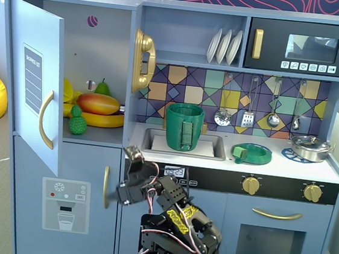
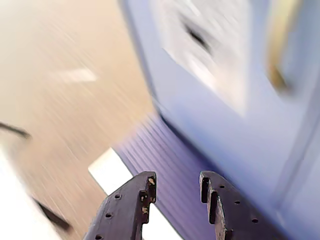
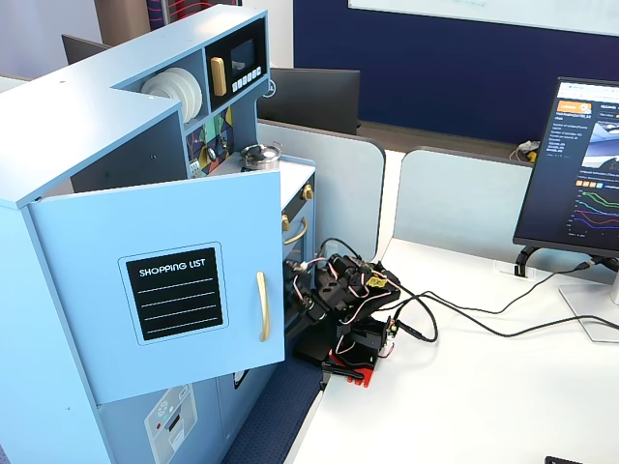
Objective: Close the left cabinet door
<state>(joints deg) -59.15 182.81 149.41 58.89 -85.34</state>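
The left cabinet door [image 1: 33, 82] is a light-blue panel that stands swung wide open at the kitchen's upper left. Its curved gold handle [image 1: 46, 120] faces outward. In the side fixed view the door [image 3: 106, 319] shows its black "SHOPPING LIST" label [image 3: 174, 293] and handle [image 3: 261, 305]. My gripper [image 1: 132, 154] is low in front of the kitchen, below and right of the open door, not touching it. It sits just past the door's free edge in the side fixed view [image 3: 295, 286]. In the blurred wrist view the gripper [image 2: 176, 187] is open and empty.
The open cabinet holds toy fruit [image 1: 95, 110]. Below it is the blue door with a water-dispenser graphic [image 1: 64, 204], blurred in the wrist view [image 2: 210, 55]. A green pot [image 1: 183, 126] sits in the sink. Cables [image 3: 464, 314] and a monitor [image 3: 580, 164] are on the white table.
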